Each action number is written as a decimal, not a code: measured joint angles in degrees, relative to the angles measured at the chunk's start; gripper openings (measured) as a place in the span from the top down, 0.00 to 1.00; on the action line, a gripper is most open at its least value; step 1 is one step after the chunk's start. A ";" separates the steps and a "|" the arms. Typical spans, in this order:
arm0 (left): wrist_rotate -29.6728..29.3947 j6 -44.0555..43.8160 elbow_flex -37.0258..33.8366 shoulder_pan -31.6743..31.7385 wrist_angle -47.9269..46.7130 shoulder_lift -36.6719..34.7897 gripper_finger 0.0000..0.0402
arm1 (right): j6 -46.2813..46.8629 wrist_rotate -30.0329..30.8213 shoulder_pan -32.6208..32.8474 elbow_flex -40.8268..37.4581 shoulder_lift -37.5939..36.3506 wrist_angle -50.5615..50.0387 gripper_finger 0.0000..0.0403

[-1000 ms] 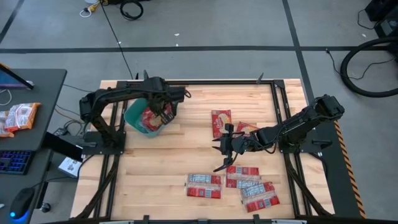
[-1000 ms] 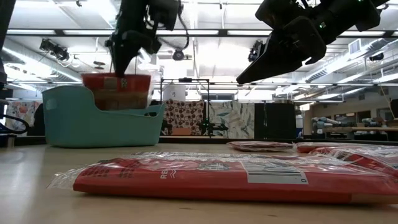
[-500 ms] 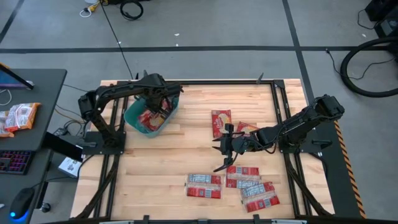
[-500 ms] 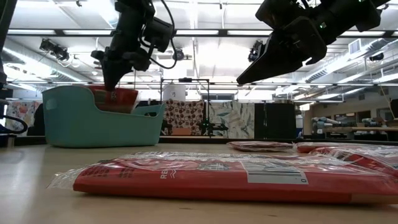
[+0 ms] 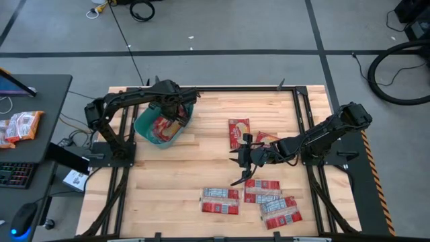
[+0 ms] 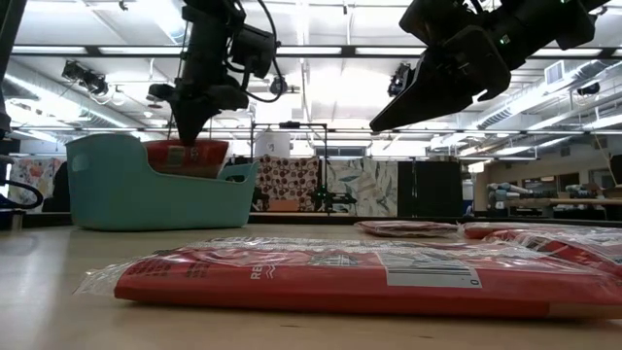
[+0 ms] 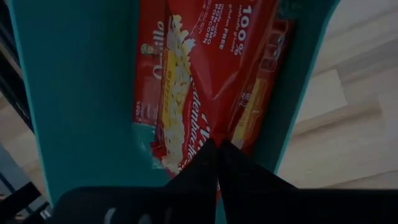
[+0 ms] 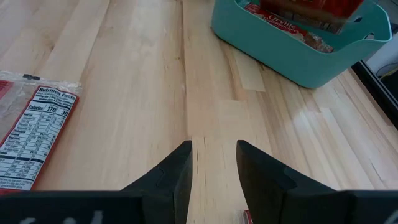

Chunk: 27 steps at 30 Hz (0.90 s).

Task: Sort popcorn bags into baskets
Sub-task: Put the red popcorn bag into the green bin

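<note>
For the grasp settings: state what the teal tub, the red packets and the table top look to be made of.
Teal tub: probably moulded plastic, smooth matte walls, rounded rim. Red packets: glossy clear film over printed wrap, showing glare and crinkled edges. Table top: wood planks, with visible grain and seams, likely sealed.

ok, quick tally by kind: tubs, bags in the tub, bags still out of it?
Teal tub: 1
Popcorn bags inside it: at least 2, the rest hidden
Popcorn bags outside it: 5
Total: about 8
</note>
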 joint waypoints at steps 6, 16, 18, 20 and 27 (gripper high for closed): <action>-0.48 2.05 -0.04 -0.87 0.67 1.67 0.91 | 0.00 0.00 0.02 -0.02 0.00 0.07 0.68; 4.23 5.60 1.20 -1.78 0.71 2.24 0.65 | -0.04 -0.02 0.02 -0.04 0.00 0.11 0.68; 7.24 7.73 2.66 -2.10 1.25 2.08 0.63 | -0.04 -0.02 0.02 -0.04 0.00 0.11 0.68; 10.15 10.92 4.12 -3.35 2.55 2.08 0.62 | -0.04 -0.02 0.02 -0.04 0.00 0.06 0.68; 13.82 24.82 5.09 -12.88 13.92 2.31 0.61 | 4.53 0.15 0.02 -0.04 0.00 -6.95 0.68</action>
